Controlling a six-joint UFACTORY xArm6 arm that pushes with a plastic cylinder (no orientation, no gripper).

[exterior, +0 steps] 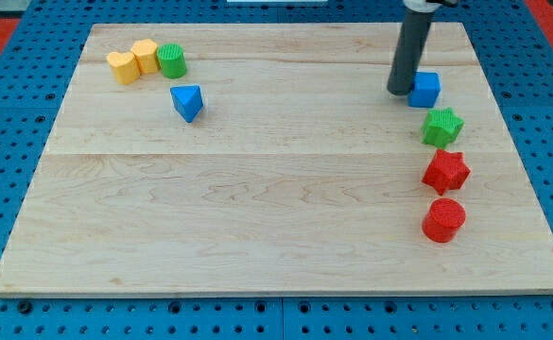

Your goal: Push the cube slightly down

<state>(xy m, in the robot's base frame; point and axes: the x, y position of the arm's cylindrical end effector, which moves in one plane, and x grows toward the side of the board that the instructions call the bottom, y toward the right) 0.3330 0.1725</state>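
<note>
The blue cube [425,89] sits near the table's top right corner, inset from both the top edge and the right edge of the table [257,217]. My tip [400,91] rests on the table surface just to the view's left of the cube, touching or nearly touching its left face; the exact contact cannot be confirmed. The end effector is a plain dark rod with no jaws, so it holds nothing.

Open room: a strip of bare table separates the cube from the top edge, and a similarly wide strip separates it from the right edge. To the view's left of my tip, the table centre is unobstructed.

Obstructions below the cube: a green star block [441,126] lies just beside the cube on its lower right, very close to it. Below that follows a red star block [445,171], then a red cylinder [443,219], forming a column running down along the right edge.

Other items, well apart near the top left corner: a yellow heart-shaped block [121,67], a second yellow block [146,56] touching it, and a green cylinder [171,60] beside that one. A blue triangular block [188,101] lies just below this group.
</note>
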